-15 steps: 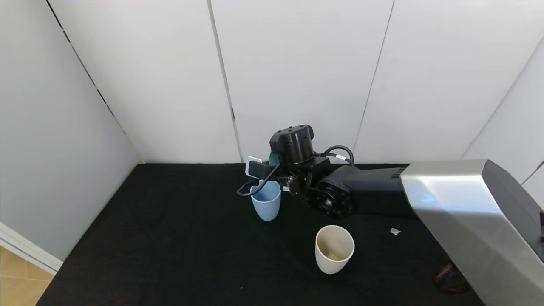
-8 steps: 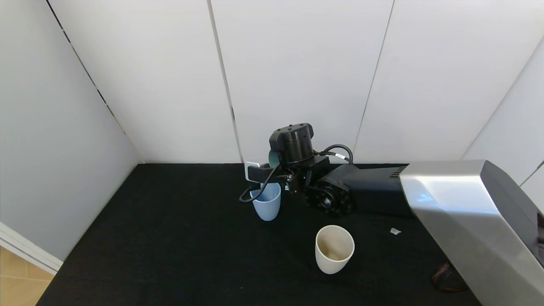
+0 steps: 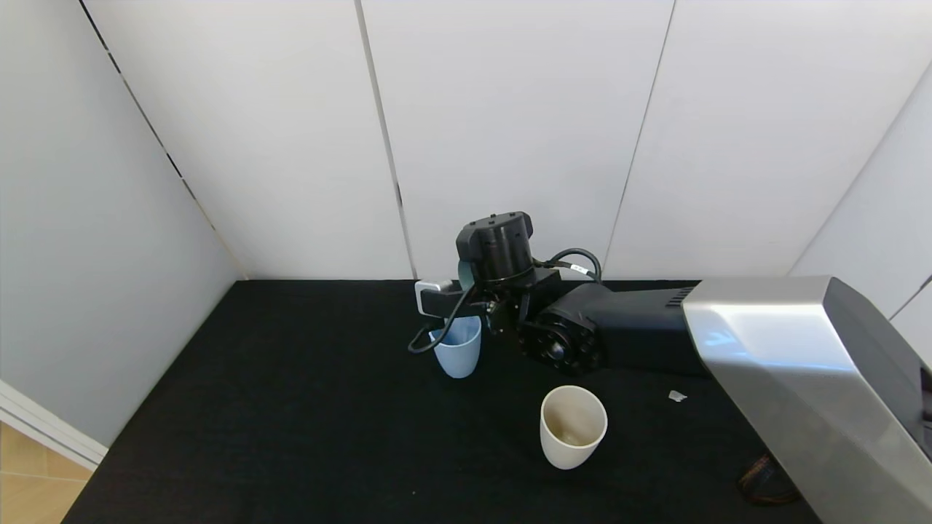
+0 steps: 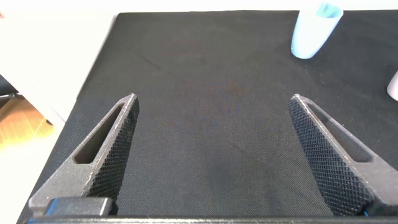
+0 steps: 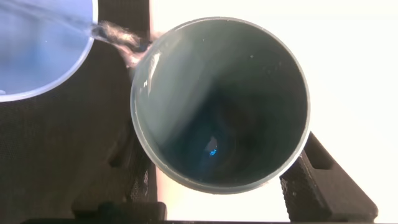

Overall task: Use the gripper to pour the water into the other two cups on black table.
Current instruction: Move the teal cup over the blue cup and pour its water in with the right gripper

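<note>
My right gripper (image 3: 472,285) is shut on the teal-green cup (image 5: 221,106) and holds it tilted above the light blue cup (image 3: 457,351) at the back middle of the black table (image 3: 291,407). In the right wrist view a thin stream of water (image 5: 118,37) runs from the teal rim into the light blue cup (image 5: 34,43). The cream-white cup (image 3: 573,426) stands upright nearer me, to the right. My left gripper (image 4: 212,102) is open and empty high over the table; it sees the light blue cup (image 4: 314,28) far off.
White wall panels close the table at the back and left. A small white scrap (image 3: 677,395) lies right of the cream cup. Cables (image 3: 764,480) lie at the front right under my right arm. The table's left edge (image 3: 145,393) drops to the floor.
My right wrist has shifted slightly left and tipped the teal cup further over the light blue cup. Both cups on the table stay put.
</note>
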Robot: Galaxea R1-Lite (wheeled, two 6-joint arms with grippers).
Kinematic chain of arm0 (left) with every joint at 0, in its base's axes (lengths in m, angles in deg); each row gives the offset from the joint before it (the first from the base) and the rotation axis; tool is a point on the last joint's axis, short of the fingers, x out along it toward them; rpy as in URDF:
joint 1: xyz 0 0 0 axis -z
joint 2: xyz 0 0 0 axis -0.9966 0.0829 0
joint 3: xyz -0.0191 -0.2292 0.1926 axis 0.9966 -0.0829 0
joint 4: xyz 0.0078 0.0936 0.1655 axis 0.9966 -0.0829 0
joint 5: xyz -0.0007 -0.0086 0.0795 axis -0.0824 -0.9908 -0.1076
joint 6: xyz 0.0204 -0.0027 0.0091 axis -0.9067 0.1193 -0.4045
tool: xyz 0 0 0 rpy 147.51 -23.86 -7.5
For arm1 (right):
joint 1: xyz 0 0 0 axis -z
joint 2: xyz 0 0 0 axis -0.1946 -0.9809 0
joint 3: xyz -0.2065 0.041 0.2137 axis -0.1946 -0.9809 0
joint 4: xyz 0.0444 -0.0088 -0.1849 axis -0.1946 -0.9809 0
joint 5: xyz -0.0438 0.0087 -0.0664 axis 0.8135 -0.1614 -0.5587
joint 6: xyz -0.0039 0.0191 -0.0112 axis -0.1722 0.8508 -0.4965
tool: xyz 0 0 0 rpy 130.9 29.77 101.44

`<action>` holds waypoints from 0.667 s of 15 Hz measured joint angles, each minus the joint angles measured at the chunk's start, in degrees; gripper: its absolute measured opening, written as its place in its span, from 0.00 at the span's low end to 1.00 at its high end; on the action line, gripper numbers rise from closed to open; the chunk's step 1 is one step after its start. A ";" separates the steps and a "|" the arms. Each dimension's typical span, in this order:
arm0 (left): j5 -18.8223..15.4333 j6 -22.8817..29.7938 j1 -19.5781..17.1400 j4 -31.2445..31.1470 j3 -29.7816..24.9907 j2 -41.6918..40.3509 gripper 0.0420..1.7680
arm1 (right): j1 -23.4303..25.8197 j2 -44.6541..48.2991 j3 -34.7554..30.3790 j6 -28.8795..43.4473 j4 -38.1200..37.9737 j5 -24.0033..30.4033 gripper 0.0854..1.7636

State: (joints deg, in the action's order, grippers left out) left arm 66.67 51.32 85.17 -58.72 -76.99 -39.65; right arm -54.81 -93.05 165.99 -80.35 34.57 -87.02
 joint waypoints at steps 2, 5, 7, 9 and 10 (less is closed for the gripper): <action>-0.02 0.00 0.00 0.00 0.00 0.00 0.97 | -0.12 0.04 0.00 0.00 -0.01 0.02 0.65; 0.00 0.02 0.00 0.00 0.00 0.00 0.97 | -0.15 0.17 0.00 0.04 -0.01 0.04 0.65; 0.00 0.02 0.00 0.00 0.00 0.00 0.97 | -0.12 0.37 -0.04 0.11 -0.23 0.09 0.65; -0.02 0.02 0.00 0.00 0.00 0.00 0.97 | 0.00 0.76 -0.30 0.46 -0.34 0.17 0.65; -0.02 0.02 0.00 0.00 0.00 0.00 0.97 | 0.02 0.98 -0.41 0.77 -0.41 0.22 0.65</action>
State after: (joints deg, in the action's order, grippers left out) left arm 66.65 51.35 85.17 -58.72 -76.99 -39.65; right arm -54.79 -92.08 165.57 -79.59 34.16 -86.80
